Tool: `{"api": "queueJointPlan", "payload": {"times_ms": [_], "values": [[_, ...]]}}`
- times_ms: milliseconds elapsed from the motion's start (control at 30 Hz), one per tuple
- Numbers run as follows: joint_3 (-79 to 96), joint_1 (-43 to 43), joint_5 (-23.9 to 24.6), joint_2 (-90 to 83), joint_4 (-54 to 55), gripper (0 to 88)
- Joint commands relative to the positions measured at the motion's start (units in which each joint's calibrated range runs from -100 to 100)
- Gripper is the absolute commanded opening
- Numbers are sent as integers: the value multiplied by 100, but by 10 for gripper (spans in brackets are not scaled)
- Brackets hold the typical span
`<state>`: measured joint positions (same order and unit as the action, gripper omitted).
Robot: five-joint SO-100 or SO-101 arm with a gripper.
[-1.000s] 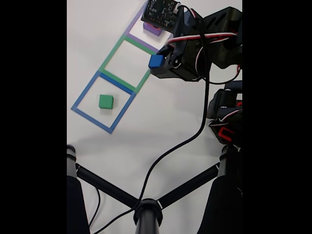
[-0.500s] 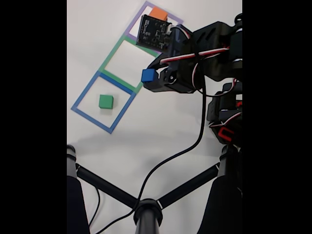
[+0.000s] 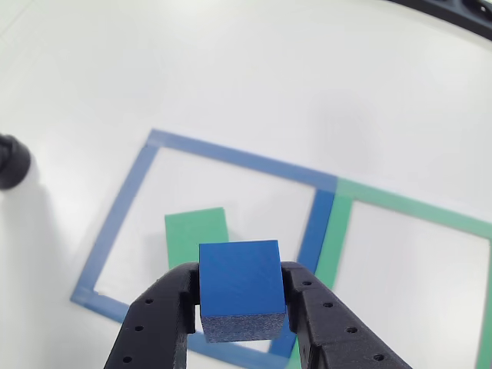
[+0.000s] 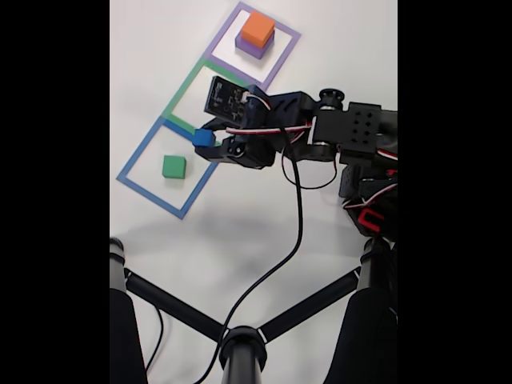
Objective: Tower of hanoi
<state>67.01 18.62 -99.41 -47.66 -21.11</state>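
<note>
My gripper [image 3: 240, 300] [image 4: 203, 138] is shut on the small blue cube [image 3: 239, 286] [image 4: 202, 138] and holds it above the right edge of the blue tape square [image 3: 138, 188] [image 4: 138, 156]. The green block [image 3: 196, 234] [image 4: 174, 166] lies flat inside that blue square, just left of and below the held cube. In the fixed view the salmon-orange block [image 4: 258, 29] sits stacked on the purple block [image 4: 250, 49] inside the purple tape square [image 4: 284, 54] at the top.
The green tape square [image 4: 182, 88] [image 3: 407, 207] lies between the blue and purple ones. A black tripod [image 4: 240, 348] and a cable [image 4: 296, 232] cross the lower fixed view. The arm's base [image 4: 372, 192] stands at the right. A black knob [image 3: 11, 161] shows at the left.
The arm has swung down and left from the purple square toward the blue square, carrying the blue cube. The orange-on-purple stack, covered before, is now uncovered.
</note>
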Motion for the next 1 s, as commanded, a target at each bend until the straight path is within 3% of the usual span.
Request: {"api": "queueJointPlan", "payload": {"times_ms": [0,167,467,967], "values": [[491,40,-59,471,1621,30],[736,70,-59,1392,3054,31],[618,131,-59,2642,4349,33],[-136,330,-59,4189,5393,37]]}}
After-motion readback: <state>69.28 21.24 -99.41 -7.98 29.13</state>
